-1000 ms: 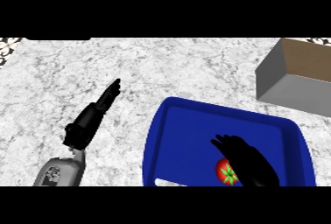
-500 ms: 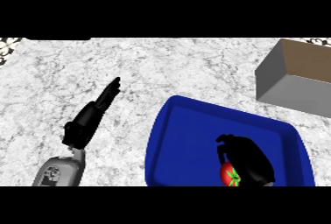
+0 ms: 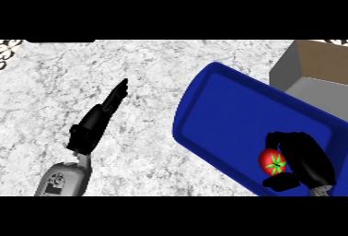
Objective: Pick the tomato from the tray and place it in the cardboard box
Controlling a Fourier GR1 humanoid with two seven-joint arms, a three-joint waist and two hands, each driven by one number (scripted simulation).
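My right hand (image 3: 306, 159) curled round the glossy round tomato (image 3: 272, 161), seemingly above the smooth blue tray (image 3: 224, 115); my left hand (image 3: 102, 115) stayed flat.

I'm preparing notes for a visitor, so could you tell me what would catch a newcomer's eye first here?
The bright blue tray at the right of the marble counter stands out most, with a red tomato near its lower corner and the right robot hand curled round it. The open cardboard box sits just beyond, top right; the left robot hand rests open at the left.
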